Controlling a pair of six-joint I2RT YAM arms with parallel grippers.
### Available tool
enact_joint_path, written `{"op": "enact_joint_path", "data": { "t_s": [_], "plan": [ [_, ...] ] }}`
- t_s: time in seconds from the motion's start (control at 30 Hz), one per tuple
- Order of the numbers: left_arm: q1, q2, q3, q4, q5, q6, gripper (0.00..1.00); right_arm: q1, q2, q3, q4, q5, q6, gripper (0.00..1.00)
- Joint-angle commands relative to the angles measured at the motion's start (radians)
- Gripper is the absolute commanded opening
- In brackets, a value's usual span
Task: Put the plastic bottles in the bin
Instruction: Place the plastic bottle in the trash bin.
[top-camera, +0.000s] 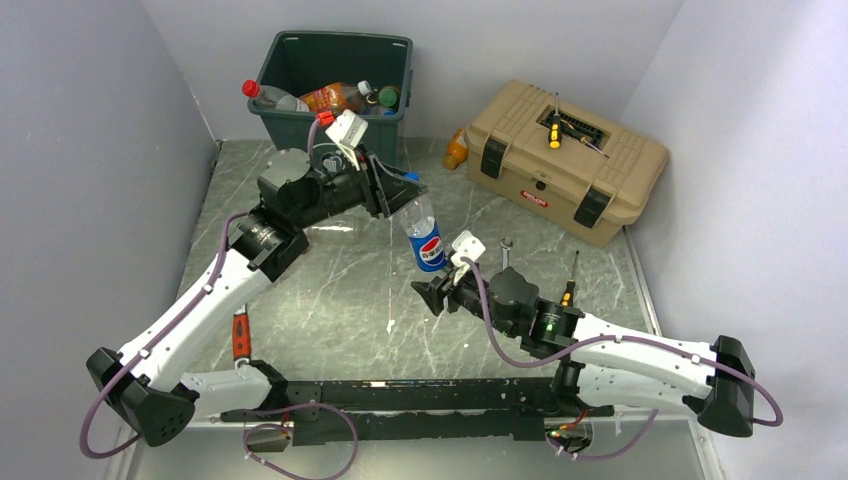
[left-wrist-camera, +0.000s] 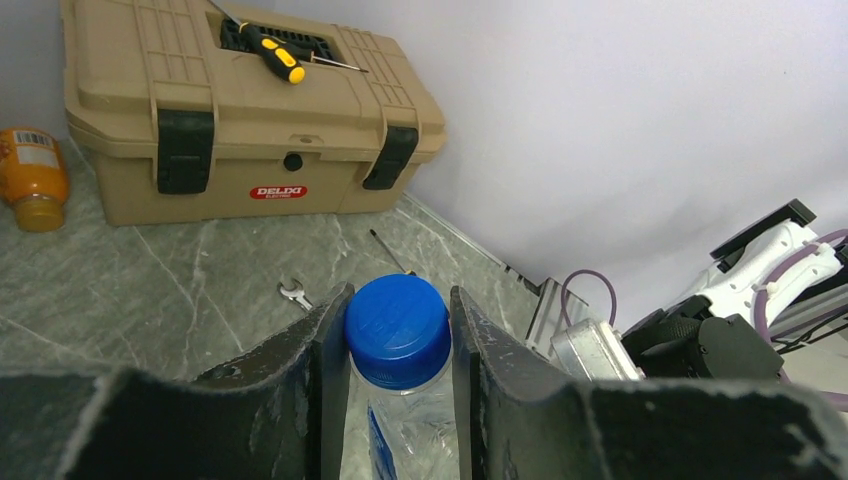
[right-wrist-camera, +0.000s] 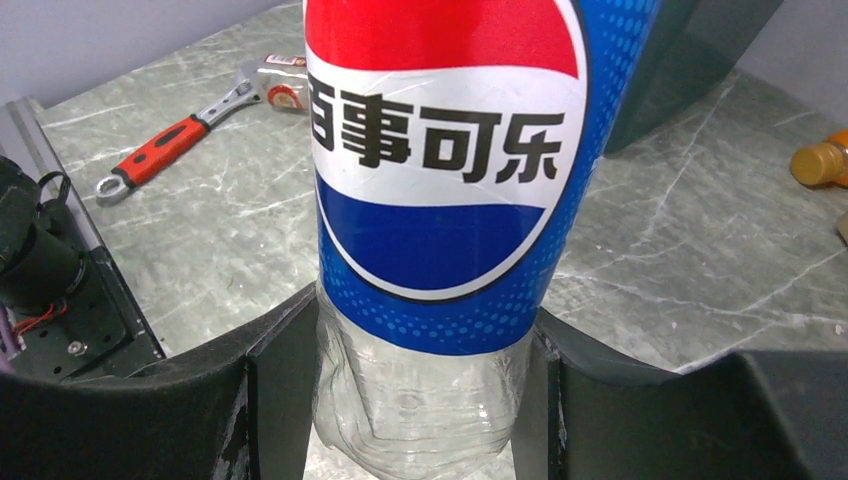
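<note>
A clear Pepsi bottle (top-camera: 426, 240) with a blue cap (left-wrist-camera: 397, 330) hangs upright in the air over the middle of the table. My left gripper (top-camera: 408, 192) is shut on its cap from the side; the cap fills the gap in the left wrist view (left-wrist-camera: 398, 296). My right gripper (top-camera: 432, 290) is shut on the bottle's crumpled clear base (right-wrist-camera: 420, 400). The dark green bin (top-camera: 340, 40) stands at the back and holds several bottles (top-camera: 335, 97). An orange bottle (top-camera: 456, 150) lies between the bin and the toolbox. A clear bottle (top-camera: 335, 232) lies under my left arm.
The tan toolbox (top-camera: 565, 160) stands at the back right with a yellow-handled screwdriver (top-camera: 555, 135) on its lid. A red-handled wrench (top-camera: 241, 335) lies front left. A small spanner (top-camera: 506, 248) and another screwdriver (top-camera: 570, 285) lie beside my right arm.
</note>
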Motion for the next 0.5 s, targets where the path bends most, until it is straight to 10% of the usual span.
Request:
{"op": "enact_joint_path", "data": {
  "t_s": [0.0, 0.1, 0.47],
  "plan": [
    [-0.001, -0.018, 0.024, 0.024, 0.051, 0.035, 0.00, 0.006, -0.003, 0.017, 0.068, 0.007, 0.013, 0.59],
    [-0.001, -0.038, 0.050, -0.014, 0.005, 0.095, 0.00, 0.008, 0.001, 0.094, -0.030, -0.012, 0.077, 0.99],
    [0.063, 0.053, 0.485, -0.084, -0.236, 0.459, 0.00, 0.007, -0.299, 0.040, -0.111, 0.034, 0.173, 1.00]
  ]
}}
